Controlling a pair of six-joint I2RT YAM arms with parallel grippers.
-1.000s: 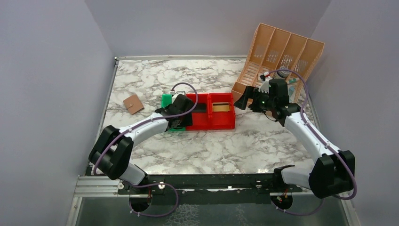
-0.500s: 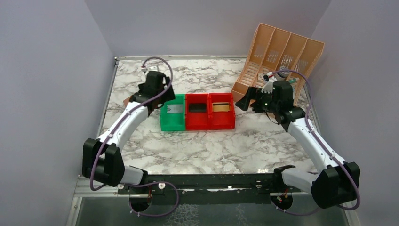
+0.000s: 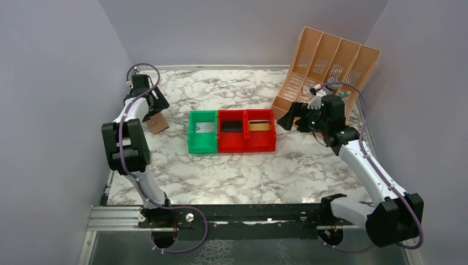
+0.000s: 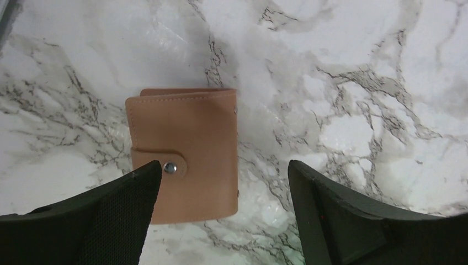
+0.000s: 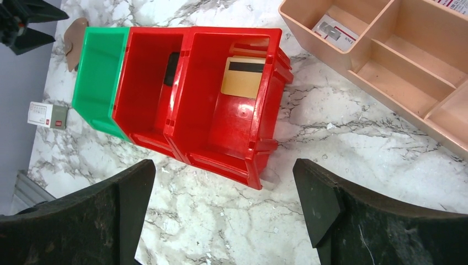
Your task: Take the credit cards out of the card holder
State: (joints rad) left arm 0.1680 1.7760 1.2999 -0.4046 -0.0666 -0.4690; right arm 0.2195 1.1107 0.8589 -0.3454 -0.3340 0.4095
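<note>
Left gripper (image 4: 223,168) hangs with its 2 fingers spread wide and nothing between them, over the card holder (image 4: 185,143). The holder lies flat on the marble table (image 4: 353,72), folded shut with its snap tab fastened. In the top view the holder (image 3: 157,122) sits close to the table's left edge, with the left gripper (image 3: 147,100) just behind it near the left wall. Bare marble separates it from the green bin (image 3: 200,144).

Right gripper (image 5: 223,164) is also spread wide and empty, held above the table on the near-right side of the red bin (image 5: 215,149). From above, this gripper (image 3: 292,118) sits between the red bin (image 3: 245,144) and the foot of the peach organizer (image 3: 331,61), with little room on either side.

Both credit cards lie in the red bin's 2 compartments. The dark card (image 5: 171,69) is in the one beside the green bin (image 5: 94,88). The yellow-gold card (image 5: 243,74) with its black stripe is in the other.

The left wrist view shows the holder's stitching and snap. The right wrist view shows the stripe on the gold card and a small white and grey item (image 5: 331,30) in one slot of the organizer (image 5: 397,61). The top view shows open marble along the front of the bins.
</note>
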